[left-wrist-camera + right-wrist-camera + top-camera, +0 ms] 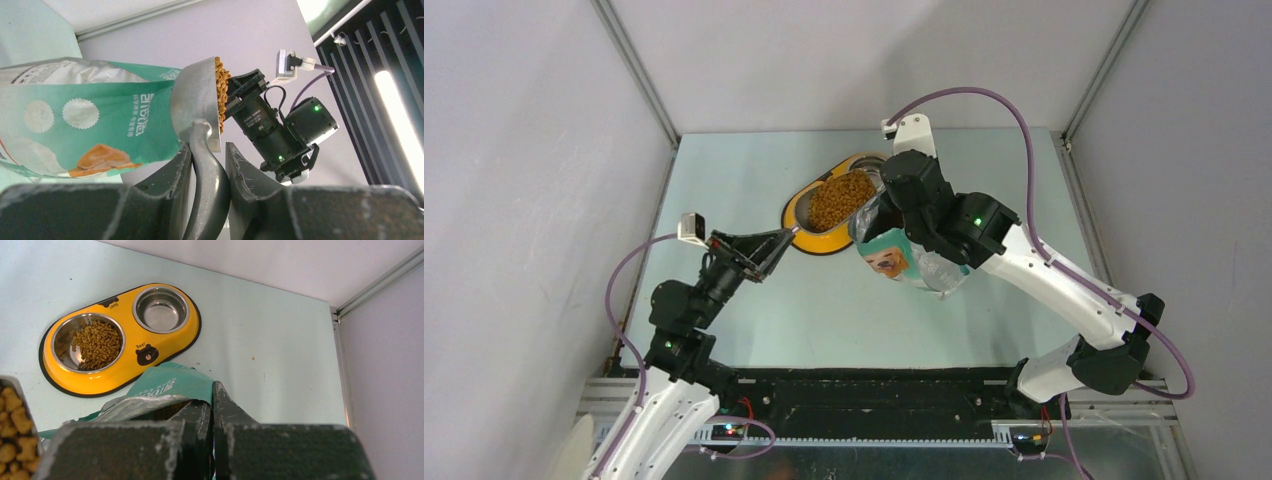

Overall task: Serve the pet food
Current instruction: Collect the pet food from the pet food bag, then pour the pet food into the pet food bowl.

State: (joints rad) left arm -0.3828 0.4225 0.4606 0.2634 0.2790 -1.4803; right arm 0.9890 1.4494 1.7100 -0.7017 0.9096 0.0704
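Observation:
The pet food [842, 198] fills the grey metal scoop [192, 107], which hangs above the yellow two-bowl feeder [797, 212]. My left gripper [786, 237] is shut on the scoop's handle [207, 170]. Kibble [221, 92] shows heaped at the scoop's mouth, right next to the teal-and-white bag [85, 120]. My right gripper [212, 405] is shut on the bag's open rim [165, 385] and holds the bag [894, 255] up. In the right wrist view the feeder's left bowl [96, 342] holds kibble and its right bowl [161, 310] is bare steel.
The feeder [120, 372] lies at the back middle of the pale green table [824, 310]. Grey walls close in the left, back and right sides. The right arm [1044, 280] stretches across the right half of the table.

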